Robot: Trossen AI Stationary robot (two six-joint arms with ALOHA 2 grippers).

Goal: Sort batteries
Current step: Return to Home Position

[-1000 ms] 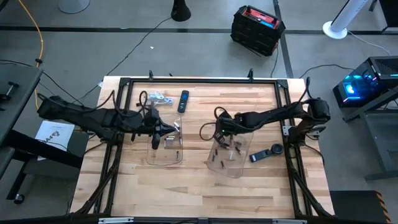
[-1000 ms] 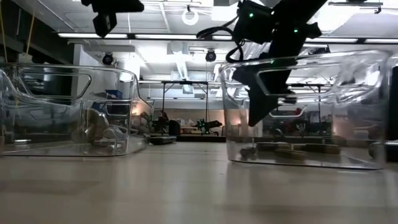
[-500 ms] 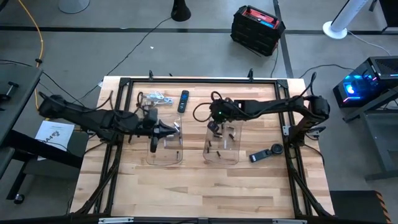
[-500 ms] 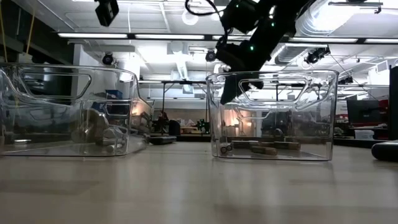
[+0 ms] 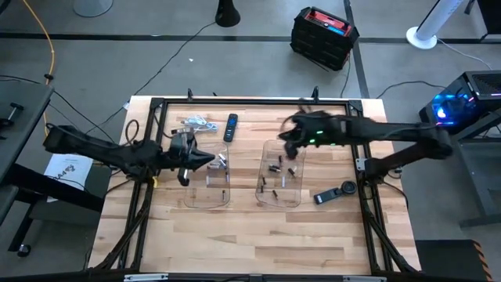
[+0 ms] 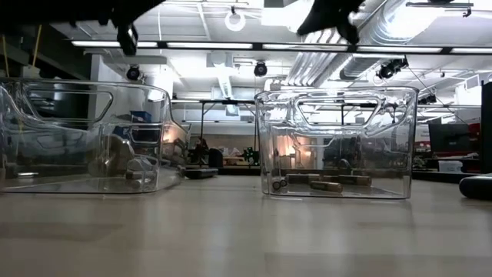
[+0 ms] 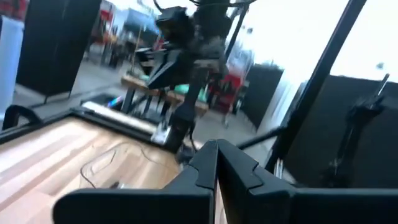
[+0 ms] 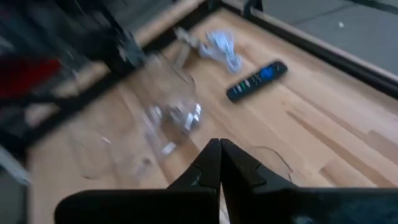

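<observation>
Batteries (image 5: 275, 178) lie split between left bin (image 5: 205, 200) (silvery) and right bin (image 5: 279, 204) (dark), side by side on desk (image 5: 235, 235), so left tool (image 7: 216, 149) and right tool (image 8: 219, 149), both pinched closed and empty, hang clear above, sorting apparently done.

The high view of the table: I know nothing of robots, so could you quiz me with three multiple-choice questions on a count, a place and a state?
1. How many clear plastic bins stand on the wooden table? A one, B two, C three.
2. Where is the black remote control? A inside a bin, B held in a pincer, C on bare wood outside the bins.
3. What state is the right pincer in? A shut and empty, B wide open, C shut on a battery.
Answers: 1 B, two stand side by side. 2 C, it lies on wood, clear of both bins. 3 A, the right wrist view shows its tips meeting, nothing between.
</observation>
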